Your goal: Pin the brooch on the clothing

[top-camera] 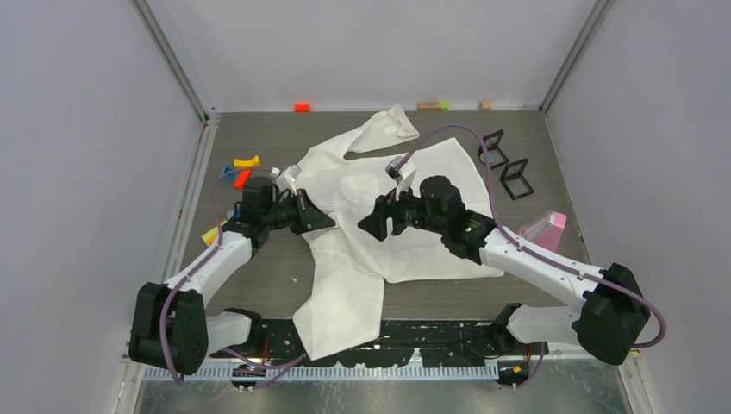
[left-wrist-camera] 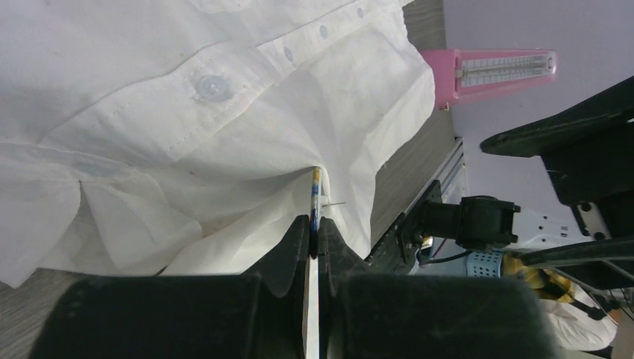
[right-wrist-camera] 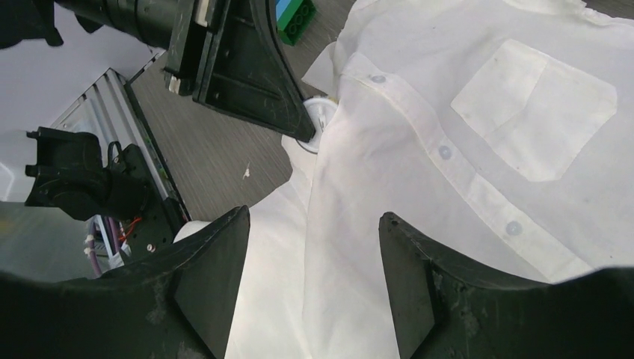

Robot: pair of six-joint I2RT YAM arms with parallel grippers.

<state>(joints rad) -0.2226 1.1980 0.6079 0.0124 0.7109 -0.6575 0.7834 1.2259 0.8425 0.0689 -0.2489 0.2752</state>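
The clothing (top-camera: 405, 216) is a white button-up shirt spread over the table, its chest pocket (right-wrist-camera: 531, 112) facing up. My left gripper (left-wrist-camera: 315, 224) is shut on the brooch (left-wrist-camera: 315, 196), a thin round disc seen edge-on, pressed against the shirt's front edge. A fine pin (left-wrist-camera: 336, 203) sticks out sideways from it. In the right wrist view the brooch (right-wrist-camera: 320, 118) shows as a white disc at the tip of the left gripper (right-wrist-camera: 299, 127). My right gripper (right-wrist-camera: 314, 224) hangs open well above the shirt's fabric, with nothing between its fingers, close to the right of the left gripper (top-camera: 323, 220).
A pink box (top-camera: 545, 226) lies right of the shirt, and two black frames (top-camera: 507, 168) stand at the back right. Coloured blocks (top-camera: 241, 168) lie at the left, and small blocks (top-camera: 302, 107) line the back wall. A green and blue brick (right-wrist-camera: 295, 15) sits left of the shirt.
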